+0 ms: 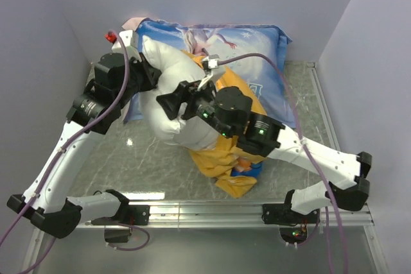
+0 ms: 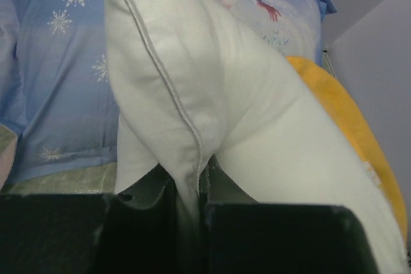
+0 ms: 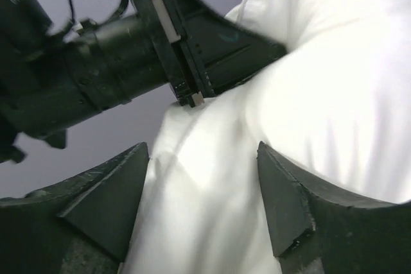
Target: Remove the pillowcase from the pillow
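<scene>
white pillow (image 2: 270, 145) seam clamped in left gripper (image 2: 189, 213); right gripper (image 3: 202, 181) spread wide astride its bulge

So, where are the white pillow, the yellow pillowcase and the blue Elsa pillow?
white pillow (image 1: 170, 134), top view, its bulging lower part.
yellow pillowcase (image 1: 218, 165), top view, the bunched fabric at its near end.
blue Elsa pillow (image 1: 257, 40), top view, the right side of its printed face.
</scene>
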`<act>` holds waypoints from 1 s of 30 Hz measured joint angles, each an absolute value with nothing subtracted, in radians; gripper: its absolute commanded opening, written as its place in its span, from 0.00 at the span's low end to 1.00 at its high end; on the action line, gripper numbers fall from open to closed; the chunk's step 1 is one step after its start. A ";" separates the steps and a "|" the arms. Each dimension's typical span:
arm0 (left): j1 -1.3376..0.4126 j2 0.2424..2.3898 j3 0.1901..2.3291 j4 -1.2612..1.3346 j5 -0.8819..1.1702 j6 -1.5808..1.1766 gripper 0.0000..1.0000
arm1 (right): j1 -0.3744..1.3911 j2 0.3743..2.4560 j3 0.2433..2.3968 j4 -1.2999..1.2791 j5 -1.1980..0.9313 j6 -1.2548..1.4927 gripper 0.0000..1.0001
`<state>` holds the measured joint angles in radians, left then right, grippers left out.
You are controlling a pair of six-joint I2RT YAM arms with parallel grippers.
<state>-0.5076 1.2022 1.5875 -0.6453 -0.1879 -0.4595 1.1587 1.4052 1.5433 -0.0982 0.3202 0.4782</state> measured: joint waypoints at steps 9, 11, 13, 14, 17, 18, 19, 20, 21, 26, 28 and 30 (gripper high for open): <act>-0.498 1.125 1.306 -0.601 -0.165 -0.437 0.01 | 1.019 1.163 1.467 -0.327 0.410 0.483 0.78; -0.493 1.126 1.258 -0.620 -0.165 -0.443 0.10 | 0.906 1.102 1.404 -0.355 0.415 0.502 0.79; -0.484 1.124 1.203 -0.631 -0.163 -0.458 0.27 | 0.807 1.056 1.337 -0.381 0.416 0.514 0.82; -0.478 1.120 1.169 -0.626 -0.162 -0.463 0.47 | 0.754 1.036 1.296 -0.389 0.407 0.519 0.82; -0.458 1.100 1.063 -0.626 -0.151 -0.492 0.69 | 0.652 1.023 1.232 -0.414 0.368 0.524 0.85; -0.455 1.094 1.034 -0.627 -0.147 -0.496 0.72 | 0.627 1.029 1.219 -0.416 0.346 0.523 0.85; -0.454 1.089 1.004 -0.627 -0.143 -0.505 0.75 | 0.601 1.044 1.209 -0.416 0.311 0.522 0.85; -0.453 1.082 0.973 -0.626 -0.136 -0.515 0.77 | 0.579 1.063 1.206 -0.415 0.277 0.517 0.85; -0.454 1.076 0.949 -0.626 -0.130 -0.521 0.79 | 0.567 1.083 1.206 -0.412 0.245 0.512 0.85; -0.455 1.035 0.914 -0.619 -0.107 -0.546 0.83 | 0.551 1.243 1.210 -0.394 0.098 0.474 0.85; -0.455 1.013 0.914 -0.606 -0.095 -0.549 0.86 | 0.551 1.302 1.219 -0.397 0.059 0.459 0.85; -0.455 1.005 0.914 -0.598 -0.079 -0.559 0.99 | 0.562 1.357 1.227 -0.398 0.033 0.442 0.84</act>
